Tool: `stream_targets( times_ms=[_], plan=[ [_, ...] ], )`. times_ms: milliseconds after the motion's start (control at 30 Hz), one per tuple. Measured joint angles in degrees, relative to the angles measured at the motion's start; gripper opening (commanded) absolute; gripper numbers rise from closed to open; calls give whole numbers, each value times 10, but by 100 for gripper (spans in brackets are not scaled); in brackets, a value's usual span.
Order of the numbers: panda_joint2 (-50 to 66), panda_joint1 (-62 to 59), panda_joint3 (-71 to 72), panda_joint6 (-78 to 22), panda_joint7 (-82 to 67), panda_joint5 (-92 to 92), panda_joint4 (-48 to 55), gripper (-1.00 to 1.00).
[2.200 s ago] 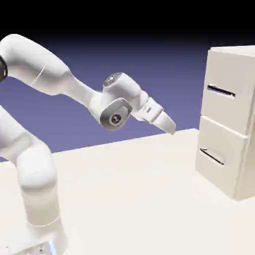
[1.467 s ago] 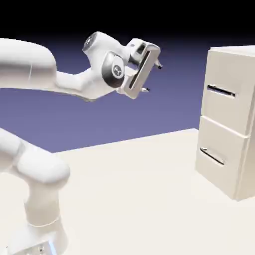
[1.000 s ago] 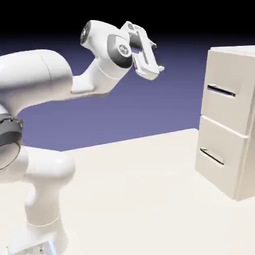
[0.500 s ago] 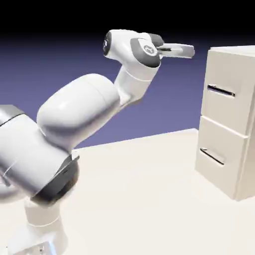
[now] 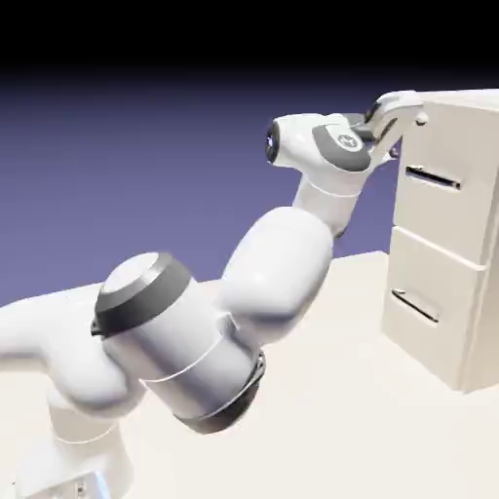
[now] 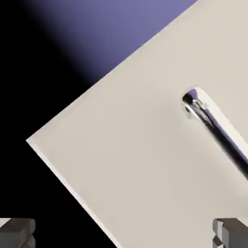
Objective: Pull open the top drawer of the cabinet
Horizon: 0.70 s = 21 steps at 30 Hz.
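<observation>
The top drawer (image 5: 450, 156) of the cabinet (image 5: 476, 331) sits shut at the exterior view's right, above the lower drawer (image 5: 429, 297). Its bar handle (image 6: 218, 128) is ungripped. The tool (image 5: 407, 136), spread wide, has swung from well apart to near the drawer's front, so alignment with the handle seems next. Unlike half a second ago, the arm (image 5: 278, 273) reaches further right.
</observation>
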Motion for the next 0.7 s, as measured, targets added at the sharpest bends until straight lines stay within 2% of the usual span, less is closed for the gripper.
stream_targets(
  times_ms=[300,500,533,600,700],
  plan=[
    [-60,133,-90,-52,-221,-189,55,0],
    [-60,196,-103,-11,-236,-194,159,0],
    [-60,206,-105,-6,-238,-195,174,-100],
    [-60,206,-105,-6,-238,-195,174,-100],
    [-61,168,-98,-30,-228,-194,112,-100]
  ],
)
